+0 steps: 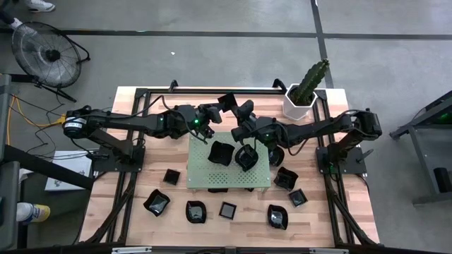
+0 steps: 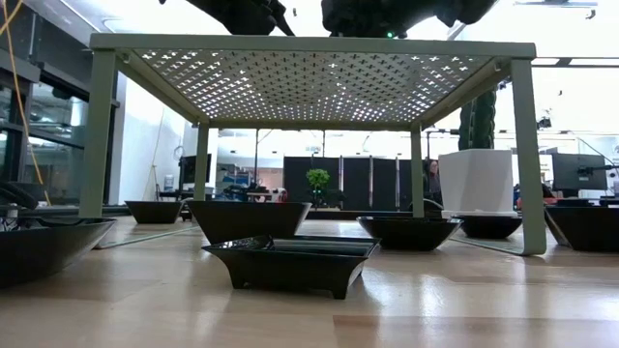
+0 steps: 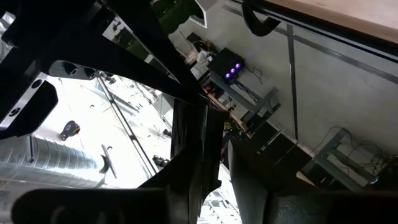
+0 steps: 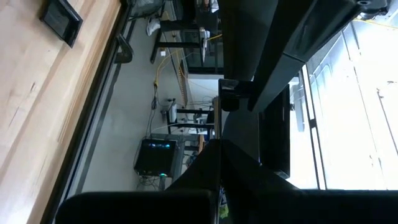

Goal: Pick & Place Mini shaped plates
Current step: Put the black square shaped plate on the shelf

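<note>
1. The wooden table is standing on a grey floor, with a fan sitting off its far left corner; across the low view, monitors and dark partitions are lining the room behind.
2. A green perforated board is standing on legs mid-table, with two mini shaped plates resting on top and more lying scattered on the wood around and beneath it.
3. A white hexagonal pot is holding a cactus at the far right corner.
4. The left claw is hanging above the board's far edge, part open beside a black plate.
5. The right claw is hovering over the board, fingers pressed together on that plate.
</note>
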You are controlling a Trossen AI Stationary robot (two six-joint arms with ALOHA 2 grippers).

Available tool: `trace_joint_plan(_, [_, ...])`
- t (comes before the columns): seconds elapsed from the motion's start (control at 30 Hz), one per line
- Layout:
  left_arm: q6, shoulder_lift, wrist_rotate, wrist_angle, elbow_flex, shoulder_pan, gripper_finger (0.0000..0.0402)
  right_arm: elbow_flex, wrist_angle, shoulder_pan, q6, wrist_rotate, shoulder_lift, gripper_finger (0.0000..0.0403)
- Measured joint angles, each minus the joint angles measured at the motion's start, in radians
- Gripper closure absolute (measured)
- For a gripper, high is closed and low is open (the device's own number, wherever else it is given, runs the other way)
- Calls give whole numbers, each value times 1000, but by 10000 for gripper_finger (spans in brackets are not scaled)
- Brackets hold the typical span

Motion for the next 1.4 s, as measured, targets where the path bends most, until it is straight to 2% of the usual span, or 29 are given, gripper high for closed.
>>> trace_joint_plan(0.4, [0, 0, -2, -5, 0, 0, 386, 0, -11, -4, 13, 7, 0, 403])
trace_joint_plan(0.87, [0, 0, -2, -9, 0, 0, 392, 0, -12, -3, 6, 6, 0, 397])
trace_joint_plan(1.0, [0, 0, -4, -10, 0, 0, 393, 0, -9, 1, 6, 4, 0, 365])
trace_joint_plan(1.23, [-1, 0, -18, -3, 0, 0, 399, 0, 31, 2, 10, 10, 0, 271])
trace_joint_plan(1.4, [-1, 0, -52, -5, 0, 0, 400, 0, 90, 19, 7, 33, 0, 223])
